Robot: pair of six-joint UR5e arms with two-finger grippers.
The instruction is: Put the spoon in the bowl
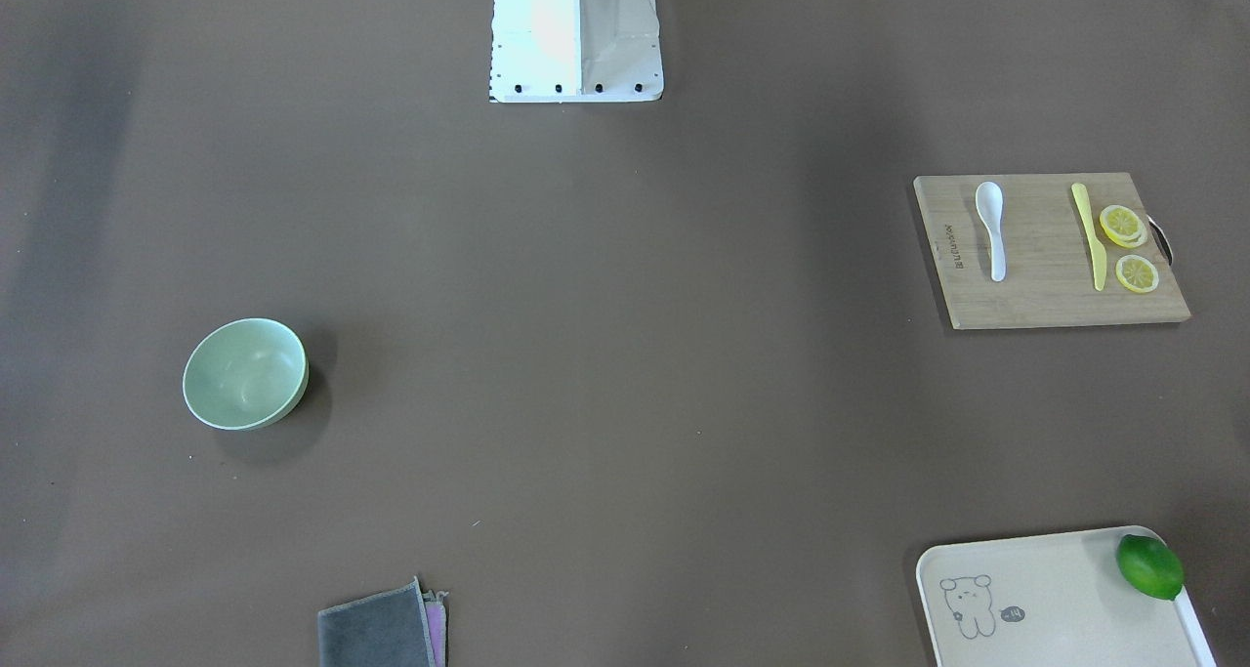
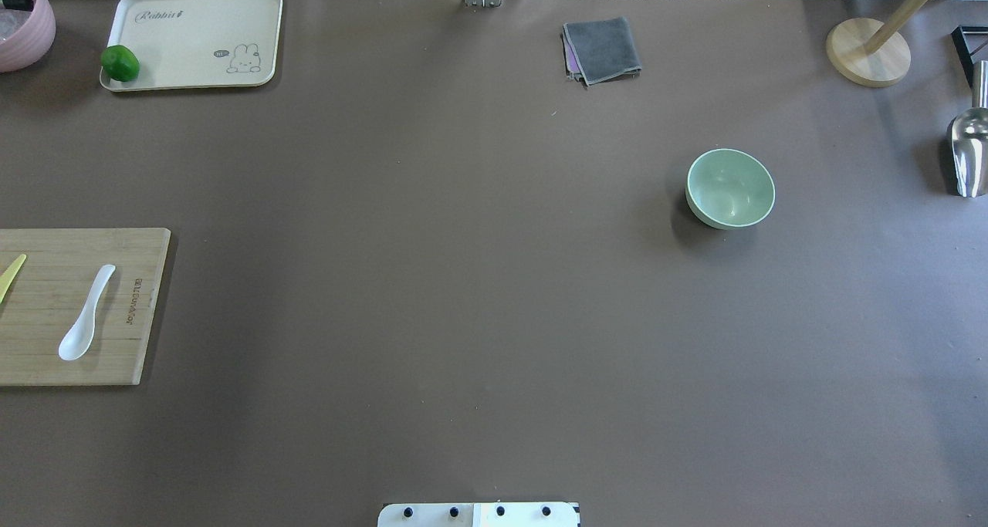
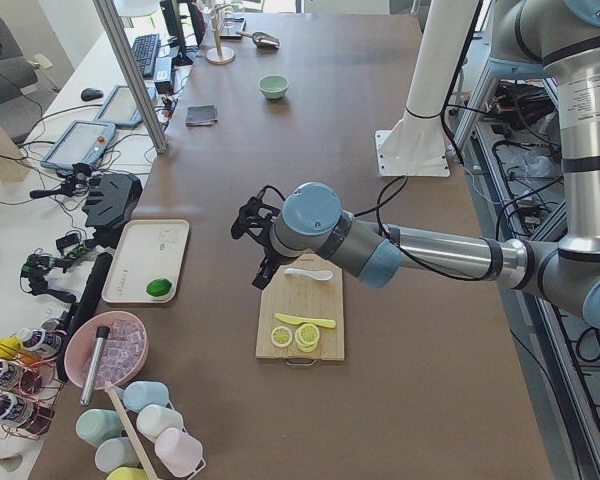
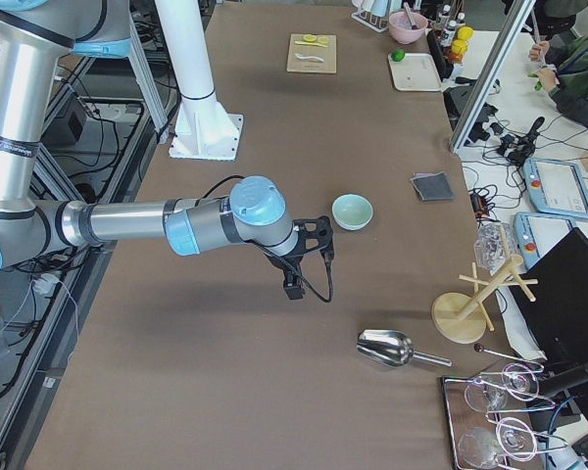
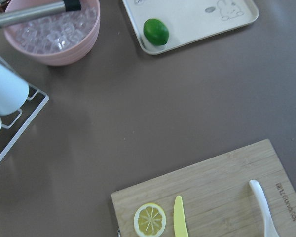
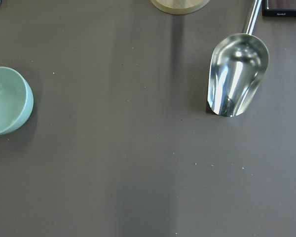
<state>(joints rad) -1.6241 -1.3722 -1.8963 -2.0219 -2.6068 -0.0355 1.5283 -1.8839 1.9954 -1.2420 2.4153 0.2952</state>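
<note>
The white spoon (image 1: 992, 229) lies on a wooden cutting board (image 1: 1050, 301) at the table's left end; it also shows in the overhead view (image 2: 85, 313) and the left wrist view (image 5: 263, 210). The mint-green bowl (image 2: 730, 188) stands empty on the right half of the table and at the left edge of the right wrist view (image 6: 5, 101). My left gripper (image 3: 260, 272) hangs above the table beside the board's far edge, near the spoon (image 3: 310, 273). My right gripper (image 4: 296, 284) hangs near the bowl (image 4: 352, 211). I cannot tell whether either is open or shut.
A yellow knife (image 1: 1089, 232) and lemon slices (image 1: 1123, 226) share the board. A cream tray (image 1: 1055, 599) holds a lime (image 1: 1149, 566). A grey cloth (image 2: 602, 48), a wooden stand (image 2: 868, 52) and a metal scoop (image 6: 235, 79) lie near the bowl's side. A pink ice bowl (image 5: 54, 29) stands at the left end.
</note>
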